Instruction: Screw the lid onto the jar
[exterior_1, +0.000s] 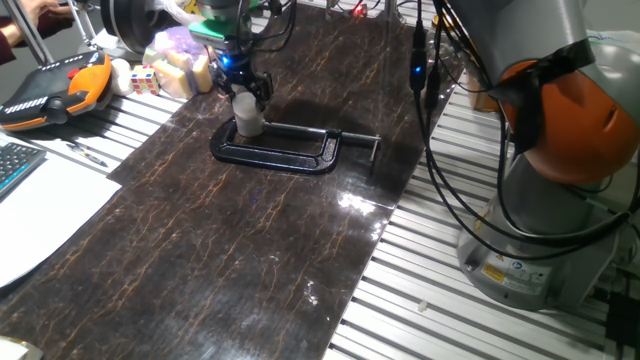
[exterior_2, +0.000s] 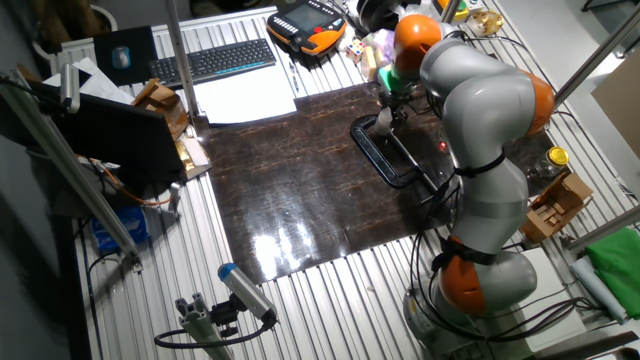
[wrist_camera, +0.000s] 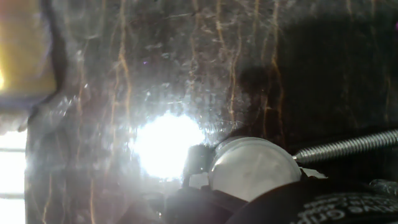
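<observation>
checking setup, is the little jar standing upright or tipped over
Upright. In the fixed view the jar stands on end inside the black C-clamp, right under the claw; whether its lid is on, cannot tell.

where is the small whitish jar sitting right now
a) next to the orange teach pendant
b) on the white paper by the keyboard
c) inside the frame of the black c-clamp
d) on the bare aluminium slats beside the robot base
c, the small whitish jar stands at the closed end of the black C-clamp on the dark marbled mat, with the gripper directly above it.
</observation>
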